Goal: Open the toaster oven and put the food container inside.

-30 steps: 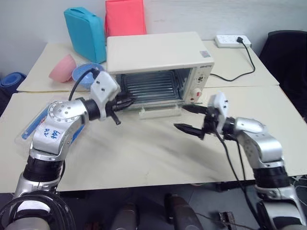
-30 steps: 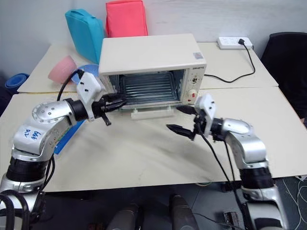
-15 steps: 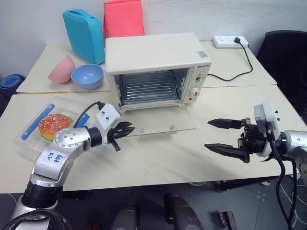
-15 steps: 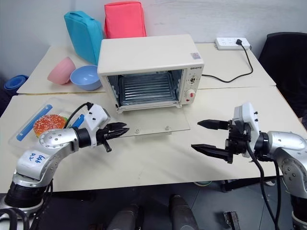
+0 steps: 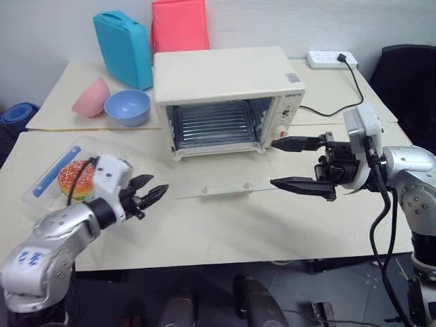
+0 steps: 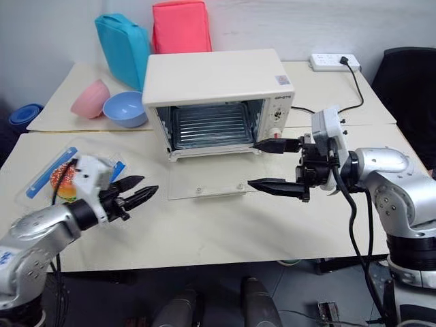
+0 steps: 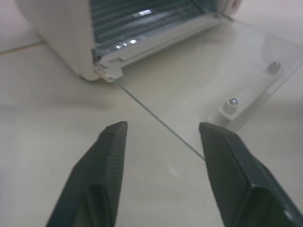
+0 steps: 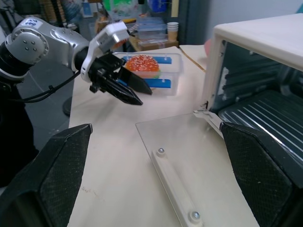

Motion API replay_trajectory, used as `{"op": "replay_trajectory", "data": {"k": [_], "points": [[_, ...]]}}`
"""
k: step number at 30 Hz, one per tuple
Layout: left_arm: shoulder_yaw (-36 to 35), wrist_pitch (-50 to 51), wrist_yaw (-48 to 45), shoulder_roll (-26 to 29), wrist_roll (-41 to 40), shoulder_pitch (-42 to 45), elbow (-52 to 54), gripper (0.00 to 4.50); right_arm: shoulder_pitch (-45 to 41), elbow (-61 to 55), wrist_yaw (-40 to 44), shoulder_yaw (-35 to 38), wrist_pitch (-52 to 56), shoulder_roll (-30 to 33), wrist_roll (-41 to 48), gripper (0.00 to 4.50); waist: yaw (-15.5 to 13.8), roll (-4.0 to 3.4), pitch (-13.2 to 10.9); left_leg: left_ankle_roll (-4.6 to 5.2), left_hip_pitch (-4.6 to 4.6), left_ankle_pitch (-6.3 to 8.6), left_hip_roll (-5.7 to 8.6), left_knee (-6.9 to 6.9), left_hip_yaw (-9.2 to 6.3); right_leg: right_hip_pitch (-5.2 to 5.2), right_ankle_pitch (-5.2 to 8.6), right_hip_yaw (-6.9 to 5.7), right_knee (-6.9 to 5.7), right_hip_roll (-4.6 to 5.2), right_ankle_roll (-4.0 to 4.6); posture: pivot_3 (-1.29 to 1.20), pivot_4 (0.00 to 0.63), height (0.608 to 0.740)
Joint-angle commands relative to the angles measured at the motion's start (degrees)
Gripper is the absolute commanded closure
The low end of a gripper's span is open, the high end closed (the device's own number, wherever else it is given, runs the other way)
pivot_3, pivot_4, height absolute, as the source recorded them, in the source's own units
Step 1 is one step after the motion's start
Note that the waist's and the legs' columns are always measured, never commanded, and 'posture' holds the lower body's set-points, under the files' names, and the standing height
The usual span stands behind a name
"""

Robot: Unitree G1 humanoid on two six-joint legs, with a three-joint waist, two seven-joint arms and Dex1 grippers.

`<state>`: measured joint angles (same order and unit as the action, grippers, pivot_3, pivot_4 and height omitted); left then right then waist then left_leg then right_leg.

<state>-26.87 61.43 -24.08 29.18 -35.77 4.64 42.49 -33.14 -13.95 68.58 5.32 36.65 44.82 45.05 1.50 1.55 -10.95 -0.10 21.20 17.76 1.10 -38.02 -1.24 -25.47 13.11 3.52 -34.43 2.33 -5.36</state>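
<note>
Nearest the robot, the left hand (image 5: 146,194) hovers low over the table (image 5: 225,231) with its two black fingers parted and nothing between them, pointing toward the front corner of the lowered door. Just behind its wrist, at the table's left edge, the food container (image 5: 56,178) lies flat, the sesame-bun burger (image 5: 73,178) showing through its clear lid, blue strips along its sides. On the right, the right hand (image 5: 286,163) is held above the table, released, its fingers spread wide and empty, pointing leftward across the door's right end. The glass door (image 5: 225,178) lies flat on the table with its white bar handle (image 5: 228,189) at the front edge. Behind it stands the toaster oven (image 5: 228,92), open, its wire rack (image 5: 214,126) bare. Further back on the left sit a blue bowl (image 5: 128,107) and a pink bowl (image 5: 90,99), with a blue bag (image 5: 122,48) and a red bag (image 5: 179,26) against the wall.
</note>
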Motion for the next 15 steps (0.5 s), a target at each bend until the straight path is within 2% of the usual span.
{"op": "replay_trajectory", "data": {"k": [1, 2, 4, 6, 8, 10, 12, 14, 15], "points": [[-13.57, 3.0, 8.16, -6.41, -13.55, -2.95, 9.04, 0.95, -3.43, 2.31, 3.09, -1.93, -1.91, -1.08, -0.97, 0.0, 0.01, 0.01, 0.0, 0.0, 0.02, 0.0, 0.02, -0.02, -0.01, 0.01, 0.0, -0.01, 0.02, 0.03, -0.01, 0.0, 0.15, 0.74], [-15.34, 3.39, 10.08, -7.13, -16.07, -3.34, 9.78, 0.63, -3.87, 2.83, 3.45, -2.25, -2.02, -1.3, -1.15, 0.0, -0.07, 0.02, 0.0, 0.0, 0.03, 0.0, 0.02, -0.04, -0.02, 0.01, -0.01, -0.03, 0.01, 0.04, -0.02, 0.0, 0.15, 0.74], [-21.9, -4.2, 23.74, -12.69, -31.18, -11.35, 13.46, 0.05, -6.37, 5.84, 5.39, -4.44, -2.48, -2.58, -2.24, 0.0, -0.12, 0.01, 0.01, -0.01, 0.02, 0.0, 0.03, -0.05, -0.09, 0.01, -0.01, -0.09, 0.0, 0.02, -0.01, 0.0, 0.15, 0.74], [-26.53, -11.04, 30.06, -12.73, -43.64, -21.49, 16.25, 0.01, -8.16, 7.95, 6.95, -5.96, -3.83, -3.55, -3.72, 0.0, 0.58, 0.07, 0.04, -0.03, -0.07, 0.08, -0.03, -0.01, 0.07, 0.0, -0.01, 0.1, 0.0, 0.04, -0.01, 0.0, 0.15, 0.74], [-28.59, -16.46, 37.49, -11.05, -51.22, -28.74, 15.54, 0.01, -9.36, 9.44, 8.18, -6.54, -4.62, -4.29, -4.36, 0.0, 0.37, 0.1, 0.04, -0.07, -0.04, 0.14, -0.16, -0.01, 0.05, -0.03, 0.03, 0.13, 0.01, -0.03, 0.05, 0.0, 0.15, 0.74], [-29.39, -21.27, 45.31, -9.82, -55.57, -33.47, 13.65, 0.01, -10.35, 10.66, 8.96, -7.06, -4.98, -5.0, -4.88, 0.0, -0.06, 0.02, 0.02, -0.12, -0.11, 0.11, -0.16, -0.02, -0.03, 0.0, 0.1, 0.15, -0.02, -0.05, 0.19, 0.0, 0.15, 0.74], [-29.14, -24.42, 52.19, -8.74, -56.01, -35.68, 11.43, 0.01, -11.0, 11.57, 9.3, -7.54, -5.33, -5.79, -5.62, 0.0, -0.22, 0.02, 0.01, -0.14, -0.14, 0.0, -0.29, -0.05, 0.0, 0.17, 0.15, 0.05, -0.03, 0.04, 0.29, 0.0, 0.15, 0.74], [-28.0, -27.38, 57.76, -7.71, -56.93, -36.31, 9.64, 0.01, -11.15, 11.84, 9.76, -7.74, -5.32, -6.31, -5.81, 0.0, -0.17, 0.03, 0.02, -0.13, -0.23, -0.04, -0.39, -0.05, 0.12, 0.41, 0.7, -0.11, 0.13, -0.01, 1.24, 0.0, 0.15, 0.74], [-27.49, -28.48, 59.55, -6.99, -57.31, -36.74, 9.19, 0.01, -11.12, 11.76, 9.9, -7.72, -5.25, -6.44, -5.82, 0.0, -0.12, 0.03, 0.02, -0.13, -0.32, -0.04, -0.41, -0.05, 0.14, 0.56, 0.7, -0.13, 0.16, -0.04, 1.24, 0.0, 0.15, 0.74]]}}
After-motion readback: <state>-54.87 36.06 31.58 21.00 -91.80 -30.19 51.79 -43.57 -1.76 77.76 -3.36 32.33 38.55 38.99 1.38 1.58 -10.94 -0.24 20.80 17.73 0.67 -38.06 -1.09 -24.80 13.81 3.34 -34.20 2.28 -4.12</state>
